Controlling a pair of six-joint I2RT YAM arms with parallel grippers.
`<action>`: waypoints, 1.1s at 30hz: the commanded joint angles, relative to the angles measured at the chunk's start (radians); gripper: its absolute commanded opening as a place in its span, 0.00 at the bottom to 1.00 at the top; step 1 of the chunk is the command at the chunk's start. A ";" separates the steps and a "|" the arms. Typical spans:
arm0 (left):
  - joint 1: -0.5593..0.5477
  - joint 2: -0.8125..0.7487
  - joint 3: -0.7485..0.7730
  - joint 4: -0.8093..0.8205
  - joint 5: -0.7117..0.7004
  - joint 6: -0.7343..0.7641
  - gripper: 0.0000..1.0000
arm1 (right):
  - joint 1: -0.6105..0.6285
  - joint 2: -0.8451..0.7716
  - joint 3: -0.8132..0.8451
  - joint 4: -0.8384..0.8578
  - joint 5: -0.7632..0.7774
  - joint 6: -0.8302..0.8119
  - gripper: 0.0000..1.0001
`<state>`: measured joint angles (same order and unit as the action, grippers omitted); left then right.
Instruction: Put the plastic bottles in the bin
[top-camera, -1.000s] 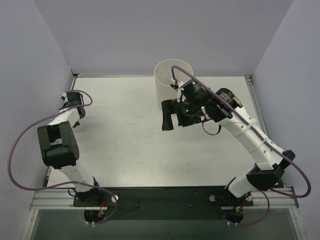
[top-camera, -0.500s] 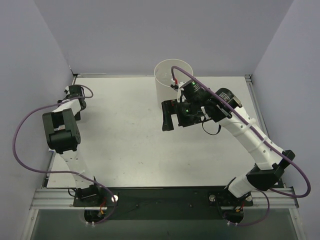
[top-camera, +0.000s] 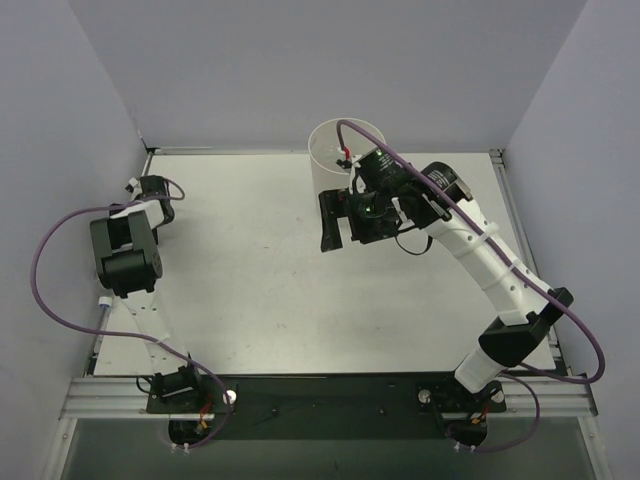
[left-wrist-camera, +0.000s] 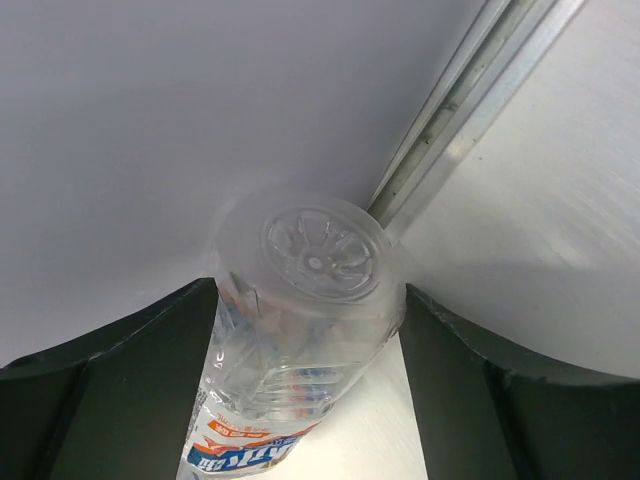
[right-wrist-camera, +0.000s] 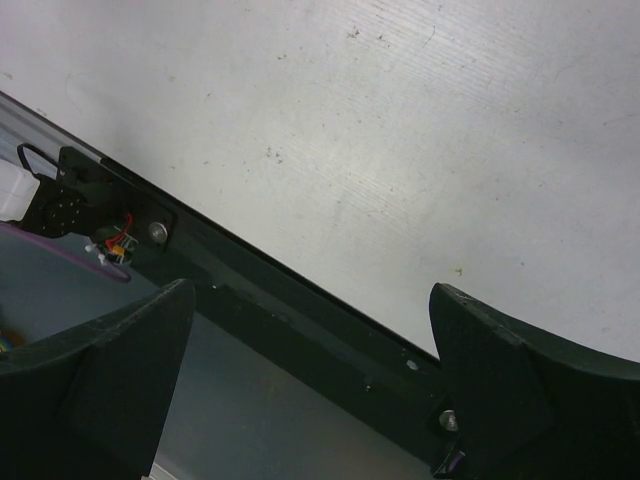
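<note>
A clear plastic bottle (left-wrist-camera: 300, 330) with a blue label lies between the fingers of my left gripper (left-wrist-camera: 310, 290), its ribbed base facing the camera. The jaws stand wide on either side of it and do not squeeze it. In the top view my left gripper (top-camera: 150, 188) is at the table's far left edge by the wall, and the bottle is mostly hidden under it. The off-white bin (top-camera: 325, 175) stands at the back centre. My right gripper (top-camera: 335, 222) hovers just in front of the bin, open and empty (right-wrist-camera: 310, 290).
An aluminium rail (left-wrist-camera: 470, 100) runs along the table's left edge against the grey wall, right beside the bottle. The black base plate (top-camera: 330, 392) with both arm mounts spans the near edge. A purple cable (top-camera: 390, 160) loops over the bin's rim.
My left gripper has gone from shut to open as the arm pushed further back and left. The right gripper has shifted slightly back, closer to the bin.
</note>
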<state>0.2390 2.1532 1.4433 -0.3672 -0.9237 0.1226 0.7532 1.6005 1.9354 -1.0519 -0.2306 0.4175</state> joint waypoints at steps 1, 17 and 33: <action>0.032 0.011 -0.017 0.094 -0.053 -0.011 0.83 | -0.006 0.010 0.045 -0.043 -0.016 -0.009 0.97; -0.197 -0.268 -0.055 -0.123 0.121 -0.159 0.47 | -0.018 0.030 0.068 -0.013 -0.004 -0.019 0.97; -0.529 -0.598 0.166 -0.095 0.833 -0.437 0.40 | -0.136 -0.218 -0.200 0.202 0.013 0.027 0.97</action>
<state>-0.2646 1.6161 1.5570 -0.5732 -0.3145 -0.2024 0.6468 1.4754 1.7832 -0.9226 -0.2386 0.4225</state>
